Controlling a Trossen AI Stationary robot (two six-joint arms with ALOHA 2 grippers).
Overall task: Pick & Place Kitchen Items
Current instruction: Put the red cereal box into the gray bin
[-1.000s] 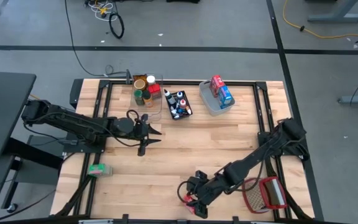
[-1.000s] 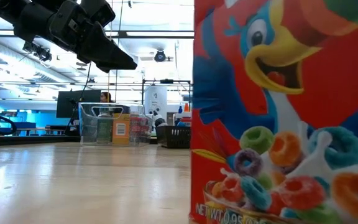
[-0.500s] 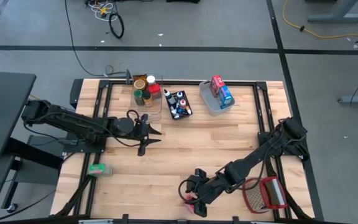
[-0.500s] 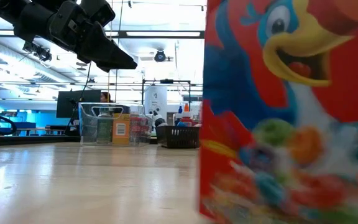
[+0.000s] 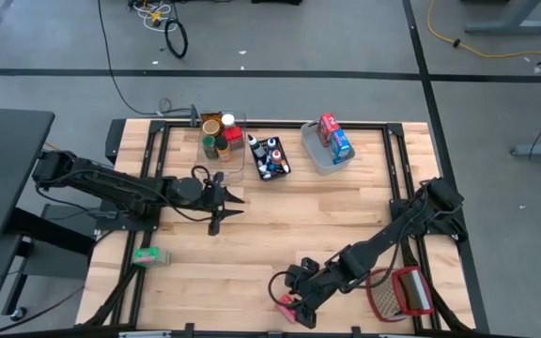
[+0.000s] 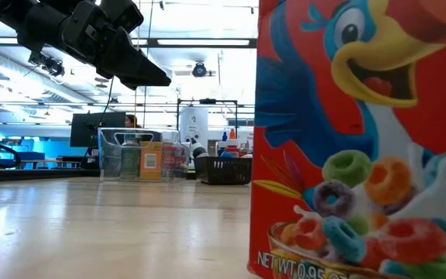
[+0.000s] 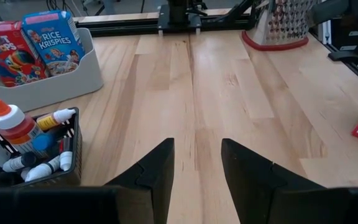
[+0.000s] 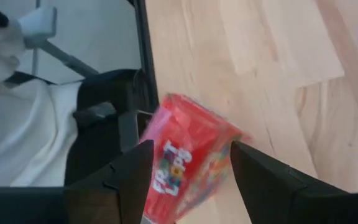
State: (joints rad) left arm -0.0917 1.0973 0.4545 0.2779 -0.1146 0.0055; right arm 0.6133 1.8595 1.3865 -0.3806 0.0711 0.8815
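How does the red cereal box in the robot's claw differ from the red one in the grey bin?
The Froot Loops box at the table's near edge sits between the right claw fingers, alone. The boxed one stands upright in the grey bin at the far side, beside a blue Rice Krispies box. Both are red Froot Loops boxes.

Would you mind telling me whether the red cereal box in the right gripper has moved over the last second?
Yes. In the low view the red cereal box has slid right: its left edge now lies further right against the black basket behind it.
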